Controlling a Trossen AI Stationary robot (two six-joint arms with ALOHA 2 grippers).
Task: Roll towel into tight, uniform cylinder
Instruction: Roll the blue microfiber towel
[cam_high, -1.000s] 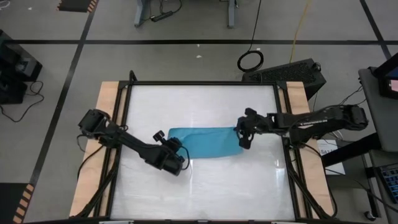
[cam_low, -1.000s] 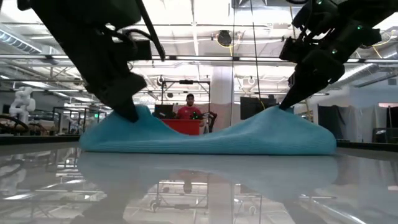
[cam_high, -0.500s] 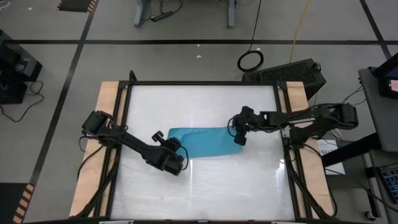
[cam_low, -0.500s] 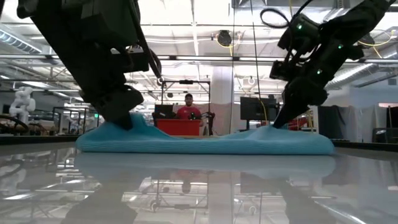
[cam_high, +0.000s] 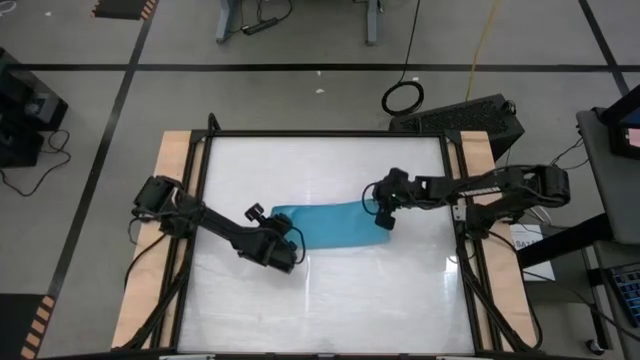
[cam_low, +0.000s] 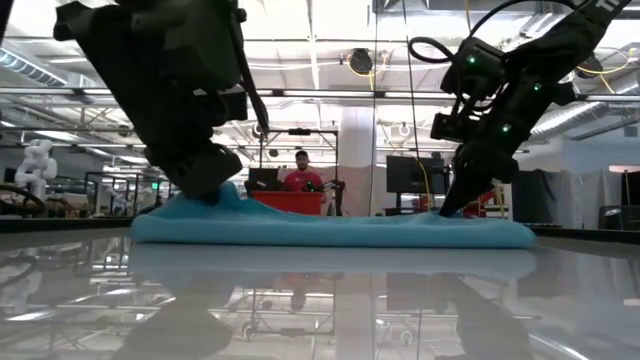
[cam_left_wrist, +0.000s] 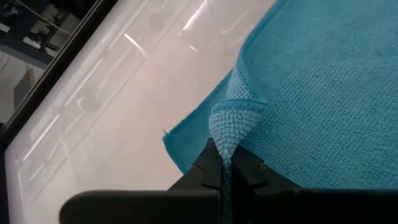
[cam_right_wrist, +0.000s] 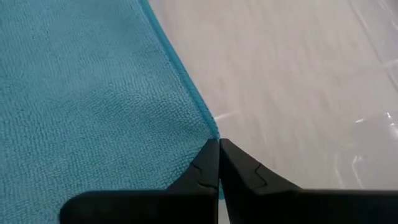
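Observation:
The turquoise towel (cam_high: 330, 225) lies lengthwise across the middle of the white table (cam_high: 320, 300), flat except for a small hump at its left end (cam_low: 225, 200). My left gripper (cam_high: 288, 240) is shut on that left end. A lower layer (cam_left_wrist: 183, 146) shows under the lifted edge. My right gripper (cam_high: 383, 222) is shut at the towel's right edge, where the cloth lies low on the table (cam_low: 490, 232). My left gripper pinches a raised fold of the towel's hemmed edge (cam_left_wrist: 229, 127) at its left end between its two fingers, slanting down from the table's left. The pinched cloth stands a little off the table; the rest lies flat. My right gripper pinches the towel's right edge (cam_right_wrist: 211, 127) only at its fingertips (cam_right_wrist: 208, 158), slanting down from the table's right. The cloth there lies nearly flat on the table.
Black frame rails (cam_high: 200, 230) and wooden side strips (cam_high: 172, 170) border the table. White tabletop stretches on the near and far sides of the towel. In the low view a person in red (cam_low: 303, 175) sits far behind the table.
My right gripper has sunk and gone a little toward the table's left with the towel's right edge, so the tall hump there has dropped almost flat. The hump at my left gripper has also come down somewhat. Both grippers have stayed shut.

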